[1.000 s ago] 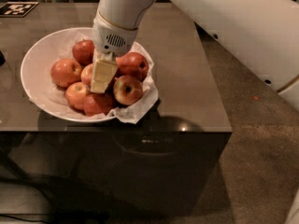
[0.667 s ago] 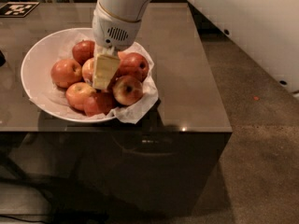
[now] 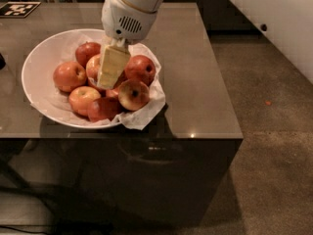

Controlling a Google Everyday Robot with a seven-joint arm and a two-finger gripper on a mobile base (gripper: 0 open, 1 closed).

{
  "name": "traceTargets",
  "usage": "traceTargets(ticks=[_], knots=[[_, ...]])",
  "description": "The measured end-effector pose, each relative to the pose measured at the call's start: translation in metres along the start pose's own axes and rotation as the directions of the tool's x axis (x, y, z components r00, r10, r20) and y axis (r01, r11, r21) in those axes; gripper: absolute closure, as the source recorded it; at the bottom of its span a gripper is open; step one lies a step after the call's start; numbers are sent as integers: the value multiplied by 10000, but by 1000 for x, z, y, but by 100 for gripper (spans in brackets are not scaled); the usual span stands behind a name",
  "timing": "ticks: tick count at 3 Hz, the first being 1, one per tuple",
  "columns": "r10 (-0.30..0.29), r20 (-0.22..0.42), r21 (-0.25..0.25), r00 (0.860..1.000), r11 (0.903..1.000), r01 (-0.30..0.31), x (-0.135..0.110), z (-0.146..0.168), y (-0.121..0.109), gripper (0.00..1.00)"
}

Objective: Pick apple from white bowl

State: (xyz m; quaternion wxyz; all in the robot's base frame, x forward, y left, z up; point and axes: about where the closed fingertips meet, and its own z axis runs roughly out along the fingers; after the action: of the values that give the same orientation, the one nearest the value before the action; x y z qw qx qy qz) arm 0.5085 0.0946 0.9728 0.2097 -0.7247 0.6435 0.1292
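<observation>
Hanging down from the top centre of the frame, the white arm (image 3: 128,11) ends in the gripper (image 3: 106,82), whose pale cream end is tilted a little to the left and dips into the middle of the fruit pile. Seen from this side it reads as one flat slab, but the gripper is closed on the apple.

The apple (image 3: 93,65) is near the centre of the white bowl (image 3: 34,62), just left of the gripper and partly hidden behind it. Only its orange-yellow left side shows, and no sticker can be made out. The gripper is lifting it from among the other apples (image 3: 69,76), which are packed around it, each touching its neighbours. Two of them, to the right of the gripper, turn their stem hollows toward the camera.

Crumpled white paper (image 3: 146,112) lines the bowl and spills over its lower right rim onto the table (image 3: 195,82), a glossy brown-grey top. The bowl stands in the left half of the frame, close to the table's near edge. A black-and-white marker (image 3: 18,9) lies flat at the table's upper left corner. Speckled floor (image 3: 274,146) fills the right side.
</observation>
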Motion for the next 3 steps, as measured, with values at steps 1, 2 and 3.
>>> traceTargets(ticks=[1, 2, 3], knots=[[270, 402, -80, 9988, 9996, -267, -5, -16, -4, 100], [118, 552, 180, 9984, 9998, -128, -24, -57, -15, 100], [-116, 583, 581, 9982, 9983, 82, -44, -92, -22, 100]])
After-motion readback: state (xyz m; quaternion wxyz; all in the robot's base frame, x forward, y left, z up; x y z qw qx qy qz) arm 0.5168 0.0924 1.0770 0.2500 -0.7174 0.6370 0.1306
